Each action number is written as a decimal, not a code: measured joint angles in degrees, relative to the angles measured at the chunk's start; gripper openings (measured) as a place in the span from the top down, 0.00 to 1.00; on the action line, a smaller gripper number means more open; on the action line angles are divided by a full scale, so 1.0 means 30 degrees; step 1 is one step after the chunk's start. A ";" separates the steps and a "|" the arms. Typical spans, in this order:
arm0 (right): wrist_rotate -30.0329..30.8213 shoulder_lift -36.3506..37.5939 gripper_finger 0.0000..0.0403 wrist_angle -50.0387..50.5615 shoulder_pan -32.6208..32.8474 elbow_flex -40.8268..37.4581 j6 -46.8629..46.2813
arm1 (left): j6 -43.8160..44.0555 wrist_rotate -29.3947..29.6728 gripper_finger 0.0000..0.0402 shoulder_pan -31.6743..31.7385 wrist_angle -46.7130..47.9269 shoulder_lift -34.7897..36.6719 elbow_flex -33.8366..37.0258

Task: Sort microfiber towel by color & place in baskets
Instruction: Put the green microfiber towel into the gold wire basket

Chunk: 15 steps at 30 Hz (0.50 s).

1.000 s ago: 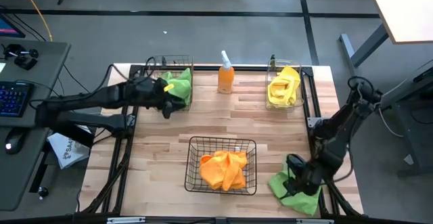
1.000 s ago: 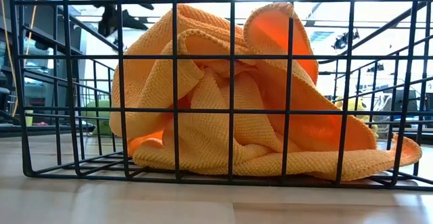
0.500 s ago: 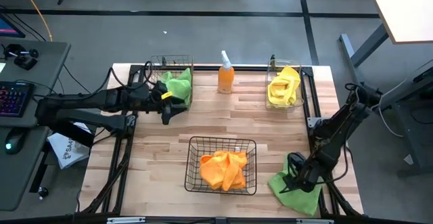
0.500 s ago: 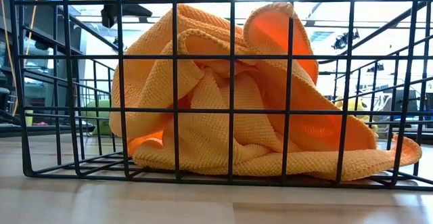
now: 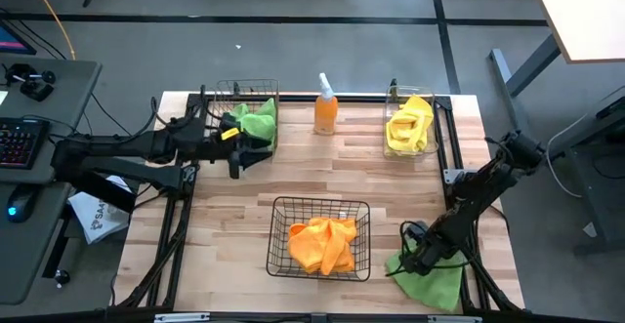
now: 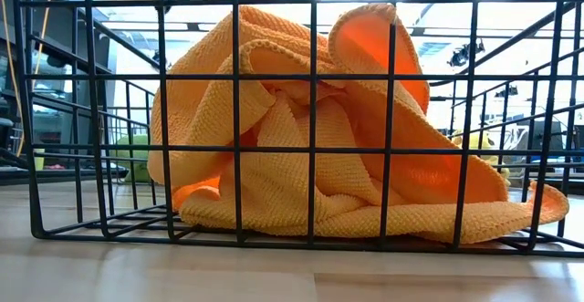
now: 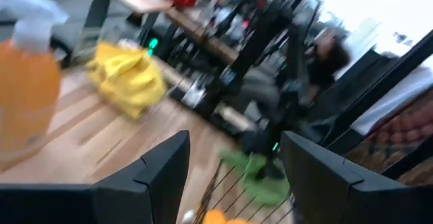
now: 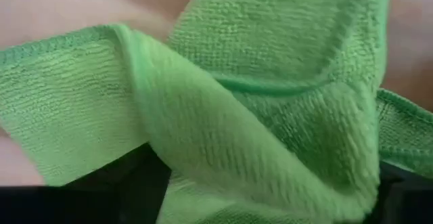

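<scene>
Orange, yellow and one green towel were binned; the right gripper (image 5: 415, 258) (fingers' state unclear) pressed the last crumpled green microfiber towel (image 5: 430, 280); the left gripper (image 5: 237, 154) was spread

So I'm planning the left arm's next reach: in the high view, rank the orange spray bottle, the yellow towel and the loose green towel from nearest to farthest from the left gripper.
1. Orange spray bottle, at the back middle, nearest the left gripper.
2. Yellow towel, in the clear bin at the back right.
3. Loose green towel, front right corner, under the right gripper.
</scene>
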<state>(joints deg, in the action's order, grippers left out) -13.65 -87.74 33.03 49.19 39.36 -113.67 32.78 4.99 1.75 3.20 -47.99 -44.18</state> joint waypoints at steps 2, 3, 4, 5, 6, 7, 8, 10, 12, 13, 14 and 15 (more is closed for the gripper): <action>-0.0357 -0.0407 0.34 0.0061 -0.0035 0.0262 0.0644 | 0.0006 -0.0019 0.45 0.0014 -0.1852 0.0286 0.0022; -0.0386 -0.0537 0.41 0.0196 -0.0023 0.0462 0.0990 | -0.0036 -0.0087 0.45 0.0091 -0.3390 0.0534 0.0022; -0.0300 -0.0595 0.50 0.0311 -0.0021 0.0650 0.1345 | -0.0240 -0.0112 0.45 0.0233 -0.5042 0.0894 0.0022; -0.0105 -0.0620 0.61 0.0489 -0.0004 0.0813 0.1712 | -0.0617 -0.0141 0.45 0.0417 -0.6792 0.1268 0.0019; 0.0066 -0.0615 0.72 0.0711 -0.0001 0.1013 0.2027 | -0.1089 -0.0137 0.45 0.0595 -0.8517 0.1636 -0.0021; 0.0323 -0.0575 0.84 0.0950 -0.0007 0.1182 0.2304 | -0.1617 -0.0128 0.45 0.0744 -0.9994 0.2004 -0.0036; 0.0624 -0.0524 0.91 0.1221 -0.0013 0.1376 0.2517 | -0.2105 -0.0094 0.45 0.0864 -1.1140 0.2356 -0.0036; 0.1594 -0.0305 0.95 0.2191 -0.0126 0.1824 0.2745 | -0.2887 -0.0086 0.45 0.1073 -1.2625 0.3066 -0.0036; 0.2366 0.0216 0.95 0.3540 -0.0484 0.2581 0.2929 | -0.3118 0.0012 0.45 0.1182 -1.2682 0.3842 -0.0036; 0.2969 0.0626 0.97 0.4290 -0.0678 0.3155 0.3082 | -0.3121 0.0046 0.45 0.1194 -1.2343 0.4185 -0.0036; 0.3808 0.1114 0.98 0.5120 -0.0906 0.3825 0.3299 | -0.3127 0.0082 0.45 0.1197 -1.1841 0.4481 -0.0036; 0.4813 0.1619 0.98 0.6077 -0.1171 0.4543 0.3633 | -0.3129 0.0084 0.45 0.1199 -1.1233 0.4708 -0.0036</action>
<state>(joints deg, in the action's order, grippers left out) 0.79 -82.89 51.26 45.67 52.99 -102.77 23.40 5.25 5.35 -30.50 -33.87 -44.29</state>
